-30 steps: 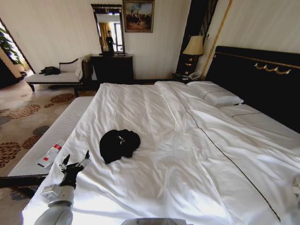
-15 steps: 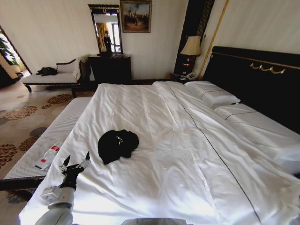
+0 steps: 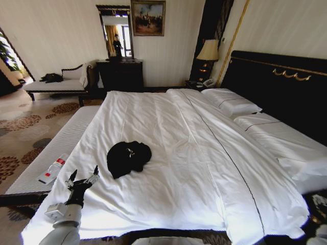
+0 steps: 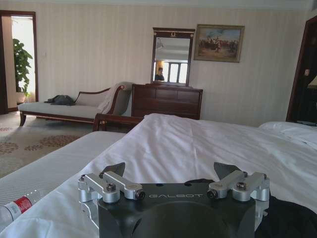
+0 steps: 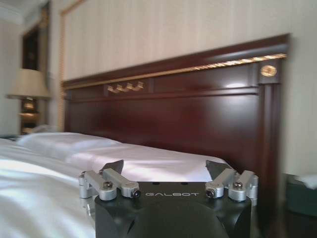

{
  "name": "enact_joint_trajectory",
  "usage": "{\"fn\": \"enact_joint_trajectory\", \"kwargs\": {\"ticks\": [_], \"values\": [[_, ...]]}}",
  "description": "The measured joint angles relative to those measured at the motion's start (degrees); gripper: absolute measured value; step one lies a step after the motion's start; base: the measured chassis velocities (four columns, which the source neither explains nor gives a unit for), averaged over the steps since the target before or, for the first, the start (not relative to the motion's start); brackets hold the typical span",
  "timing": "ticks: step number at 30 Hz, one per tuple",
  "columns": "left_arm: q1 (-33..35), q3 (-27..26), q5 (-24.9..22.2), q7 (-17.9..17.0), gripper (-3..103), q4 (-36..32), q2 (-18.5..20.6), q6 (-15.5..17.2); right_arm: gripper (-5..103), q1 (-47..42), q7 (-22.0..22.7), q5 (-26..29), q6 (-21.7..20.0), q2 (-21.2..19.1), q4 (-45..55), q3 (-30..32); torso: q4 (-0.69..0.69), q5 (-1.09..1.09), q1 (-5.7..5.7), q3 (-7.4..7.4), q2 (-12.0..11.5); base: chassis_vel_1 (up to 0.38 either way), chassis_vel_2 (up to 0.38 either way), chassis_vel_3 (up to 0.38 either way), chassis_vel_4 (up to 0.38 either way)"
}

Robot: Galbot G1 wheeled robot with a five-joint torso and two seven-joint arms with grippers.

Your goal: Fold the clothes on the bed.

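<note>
While the T-shirt [image 3: 129,157] is lying crumpled in a dark heap on the bed [image 3: 204,168], no part of the fold is showing as done. The garment is resting on the white sheet toward the robot's left half of the mattress, well apart from the pillows [image 3: 231,103] at the headboard [image 3: 286,92]; in the left wrist view a dark edge of it [image 4: 290,218] is lying just beyond that gripper's body. Its sleeves are bunched out of sight, so it is reading as unspread fabric rather than a flat shirt.

The left gripper [image 3: 82,177] is hovering over the near left edge of the bed, near the shirt but not touching it, with its jaws standing wide apart and holding nothing. The right gripper [image 5: 164,169] is pointing at the headboard from the near right side of the bed, well apart from the shirt, its jaws likewise spread and empty.

A water bottle [image 3: 53,169] is lying on the bench [image 3: 61,145] beside the bed.

By judgement, the whole task is remaining: reaching the shirt, spreading it flat, then folding it.
</note>
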Motion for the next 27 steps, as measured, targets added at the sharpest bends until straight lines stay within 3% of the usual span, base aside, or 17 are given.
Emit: {"fn": "enact_joint_trajectory", "kwargs": {"ticks": [4,10,19,27], "values": [[0.5,-0.2,0.1,-0.1,100,-0.5,0.0,0.1,99,0.7,0.2,-2.2,-1.9,1.5,4.9,-5.0,0.01,0.01,0.00,0.00,0.0,0.000,0.000,0.000,0.000],[1.5,-0.8,0.0,-0.1,100,-0.9,0.1,-0.2,100,1.0,0.6,-6.2,-3.3,2.0,8.3,-9.7,0.01,0.01,0.00,0.00,0.0,0.000,0.000,0.000,0.000],[1.3,-0.4,0.2,0.0,100,-1.0,-0.3,-0.3,100,0.1,0.6,-8.9,-4.1,2.5,10.2,-11.7,0.00,0.02,0.00,0.00,0.0,0.018,0.015,-0.022,-0.026],[0.8,-0.2,0.3,0.0,100,-0.6,0.0,-0.2,100,0.1,0.4,-10.3,-4.1,2.5,11.5,-12.3,0.00,0.02,0.00,0.00,0.0,0.149,0.161,-0.144,-0.168]]}}
